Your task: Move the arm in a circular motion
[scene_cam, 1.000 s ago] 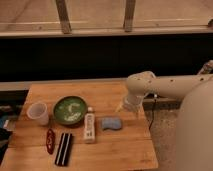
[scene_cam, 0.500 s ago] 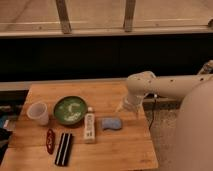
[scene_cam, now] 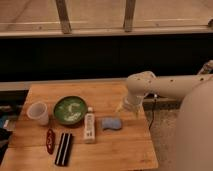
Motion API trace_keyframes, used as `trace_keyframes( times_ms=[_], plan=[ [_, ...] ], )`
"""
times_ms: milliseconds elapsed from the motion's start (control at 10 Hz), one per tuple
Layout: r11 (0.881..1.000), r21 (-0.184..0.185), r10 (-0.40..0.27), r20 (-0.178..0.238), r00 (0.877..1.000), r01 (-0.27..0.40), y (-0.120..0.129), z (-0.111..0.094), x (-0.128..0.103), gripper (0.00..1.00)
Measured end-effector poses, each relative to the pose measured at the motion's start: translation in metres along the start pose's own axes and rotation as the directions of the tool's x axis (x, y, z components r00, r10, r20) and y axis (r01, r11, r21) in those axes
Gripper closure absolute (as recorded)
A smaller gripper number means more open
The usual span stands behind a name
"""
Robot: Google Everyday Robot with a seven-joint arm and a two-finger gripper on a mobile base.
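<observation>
The cream-white tubular arm (scene_cam: 167,85) reaches in from the right, jaws low over the wooden surface (scene_cam: 117,152) near a pale blue pad (scene_cam: 111,123), partly open. The arm is holding still; next, sweep smoothly, clearing objects.

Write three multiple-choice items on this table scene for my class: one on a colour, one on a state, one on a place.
1. What colour is the bowl? A red; B green; C white.
2. How does the cup stand? A on its side; B upside down; C upright.
3. Where is the gripper? A over the cup; B in the bowl; C above the table's right part, near the blue sponge.
Answers: 1 B, its inside is green. 2 C, its open rim faces up. 3 C, the arm ends just right of the sponge.
</observation>
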Motion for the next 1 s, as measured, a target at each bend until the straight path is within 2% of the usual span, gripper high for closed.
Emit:
trace_keyframes(
  times_ms=[200, 300, 500, 700, 800, 900, 1000],
  plan=[
    [1.0, 0.005, 0.026, 0.021, 0.999, -0.026, -0.005, -0.002, -0.005, 0.34],
    [1.0, 0.016, 0.025, 0.05, 0.998, -0.025, -0.01, -0.008, -0.018, 0.34],
    [0.999, 0.034, -0.039, 0.102, 0.994, 0.036, -0.001, -0.022, -0.047, 0.34],
    [0.99, 0.045, -0.14, 0.151, 0.979, 0.134, 0.035, -0.033, -0.078, 0.34],
    [0.985, 0.045, -0.174, 0.163, 0.971, 0.169, 0.054, -0.034, -0.088, 0.34],
    [0.976, 0.042, -0.217, 0.172, 0.961, 0.213, 0.078, -0.034, -0.099, 0.34],
    [0.963, 0.036, -0.27, 0.173, 0.947, 0.268, 0.107, -0.032, -0.106, 0.34]
  ],
)
